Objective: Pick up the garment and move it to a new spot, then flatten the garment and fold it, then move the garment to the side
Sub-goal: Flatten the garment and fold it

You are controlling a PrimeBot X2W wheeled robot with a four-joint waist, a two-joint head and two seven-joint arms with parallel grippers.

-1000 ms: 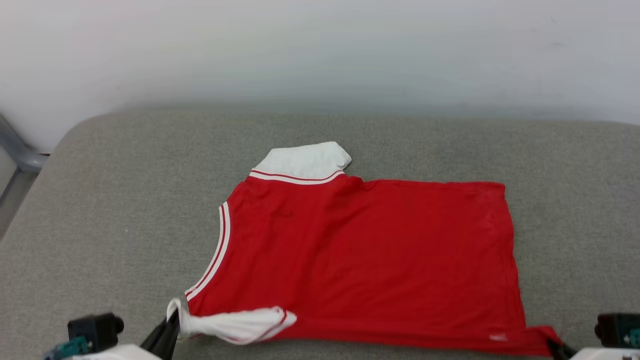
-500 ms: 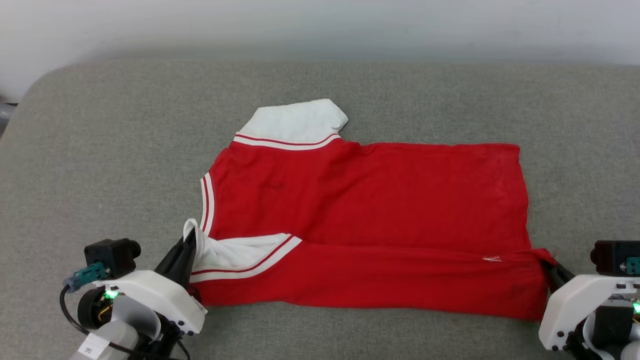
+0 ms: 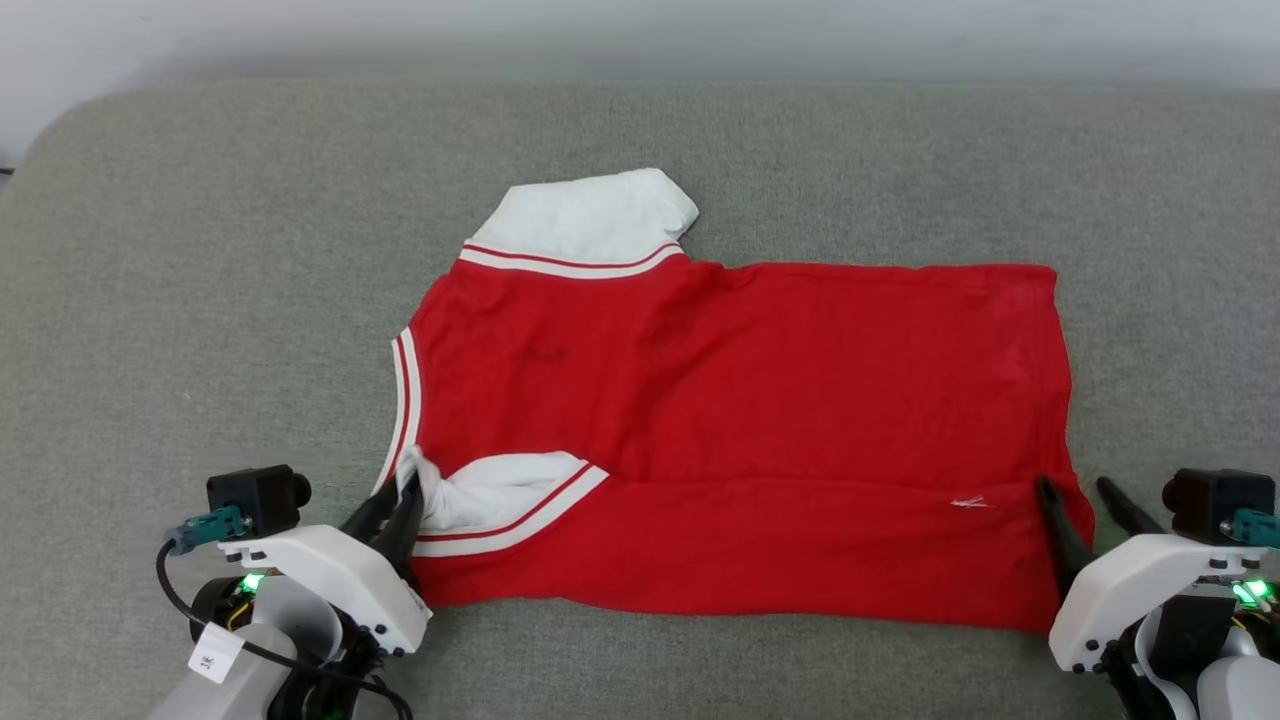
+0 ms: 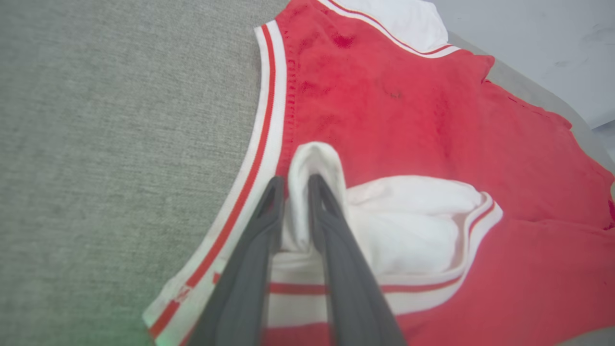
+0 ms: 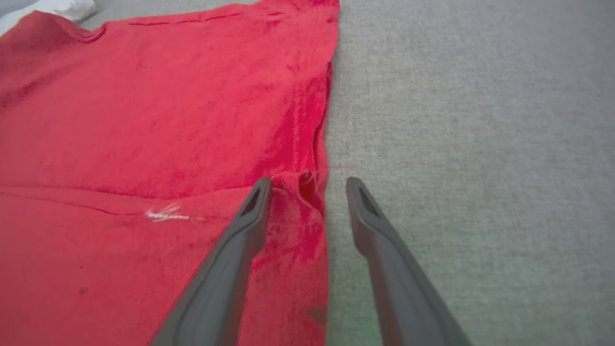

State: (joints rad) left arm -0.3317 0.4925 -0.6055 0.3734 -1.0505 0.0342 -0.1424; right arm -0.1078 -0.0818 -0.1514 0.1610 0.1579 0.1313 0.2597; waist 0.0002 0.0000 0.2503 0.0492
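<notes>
One red garment [image 3: 740, 400], its near strip folded over, lies flat in the middle of a grey upholstered surface [image 3: 200, 250].
The left gripper [image 3: 400, 495] is opening, letting go of the white sleeve end [image 4: 408, 226] still between its fingers at the near-left corner. The right gripper [image 3: 1075, 487] stands spread at the near-right corner, one finger over red cloth, the other over grey, gripping nothing. Bare grey fabric runs wide on every side, up to a pale wall [image 3: 640, 30] behind.
</notes>
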